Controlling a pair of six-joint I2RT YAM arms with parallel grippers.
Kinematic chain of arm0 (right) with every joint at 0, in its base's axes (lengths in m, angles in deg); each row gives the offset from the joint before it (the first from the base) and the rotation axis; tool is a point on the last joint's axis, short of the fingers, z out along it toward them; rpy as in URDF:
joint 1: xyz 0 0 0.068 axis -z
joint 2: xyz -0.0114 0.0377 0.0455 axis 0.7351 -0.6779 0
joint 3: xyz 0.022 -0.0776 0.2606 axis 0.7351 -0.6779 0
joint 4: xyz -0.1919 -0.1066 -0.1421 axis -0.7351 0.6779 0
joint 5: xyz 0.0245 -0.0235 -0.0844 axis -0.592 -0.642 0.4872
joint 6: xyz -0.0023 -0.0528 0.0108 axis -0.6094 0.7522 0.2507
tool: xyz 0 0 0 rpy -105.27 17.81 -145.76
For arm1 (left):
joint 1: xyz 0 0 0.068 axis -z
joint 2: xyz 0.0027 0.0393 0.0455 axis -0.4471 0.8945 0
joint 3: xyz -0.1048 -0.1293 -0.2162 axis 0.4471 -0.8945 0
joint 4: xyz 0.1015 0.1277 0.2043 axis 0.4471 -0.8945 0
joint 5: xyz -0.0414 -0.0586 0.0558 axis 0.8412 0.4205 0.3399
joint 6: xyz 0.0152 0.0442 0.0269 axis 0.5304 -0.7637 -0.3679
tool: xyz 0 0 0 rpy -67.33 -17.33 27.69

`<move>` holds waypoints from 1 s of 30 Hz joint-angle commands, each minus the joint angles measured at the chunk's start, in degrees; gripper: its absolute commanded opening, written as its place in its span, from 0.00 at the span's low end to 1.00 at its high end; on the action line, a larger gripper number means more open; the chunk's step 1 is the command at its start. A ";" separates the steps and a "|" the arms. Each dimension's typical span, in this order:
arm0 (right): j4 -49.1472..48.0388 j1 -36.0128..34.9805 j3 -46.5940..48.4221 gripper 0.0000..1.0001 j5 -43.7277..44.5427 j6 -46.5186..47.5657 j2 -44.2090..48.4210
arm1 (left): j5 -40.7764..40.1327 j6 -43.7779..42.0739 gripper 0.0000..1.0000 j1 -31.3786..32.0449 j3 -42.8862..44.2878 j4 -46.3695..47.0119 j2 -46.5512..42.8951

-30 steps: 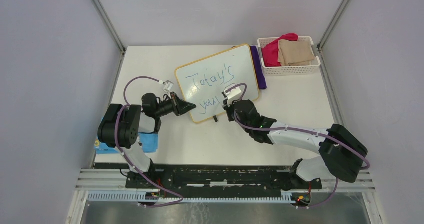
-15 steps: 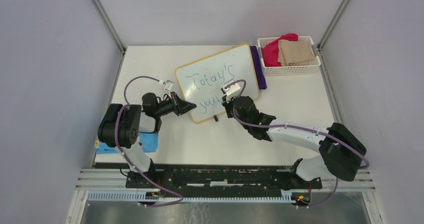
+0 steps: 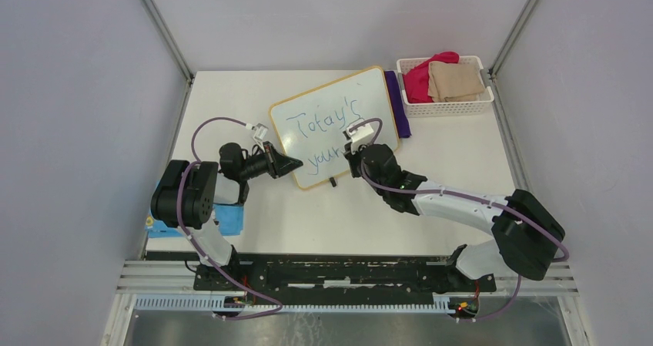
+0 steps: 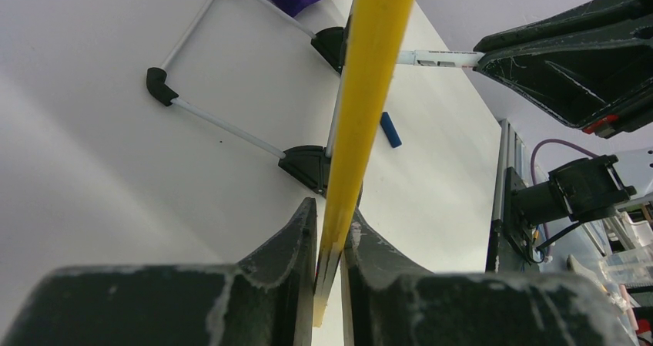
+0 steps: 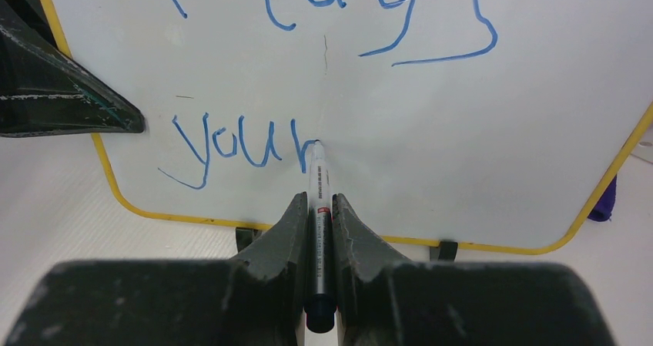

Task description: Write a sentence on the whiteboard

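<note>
The whiteboard (image 3: 362, 95) stands tilted at mid table with its yellow-tan frame (image 4: 371, 84). The sentence (image 3: 327, 120) reads "Totay's" in blue, with "your" (image 5: 231, 147) on the line below. My left gripper (image 3: 291, 163) is shut on the board's lower left frame edge, which runs between its jaws (image 4: 329, 211). My right gripper (image 3: 356, 152) is shut on a marker (image 5: 319, 199), its tip touching the board just right of "your". The marker also shows in the left wrist view (image 4: 439, 57).
A white basket (image 3: 450, 107) with red and tan cloths sits at the back right. A purple cloth (image 3: 397, 103) lies behind the board. A blue block (image 3: 229, 219) is by the left arm base. A blue cap (image 4: 390, 129) lies on the table under the board.
My right gripper has moved right and slightly away along the second line with the marker. The word there has grown from "you" to "your". The left arm has not moved.
</note>
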 commanded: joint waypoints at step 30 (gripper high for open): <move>-10.48 6.88 -6.38 0.00 -1.17 -3.22 10.99 | -3.15 -4.75 0.02 0.38 0.31 -6.28 -0.10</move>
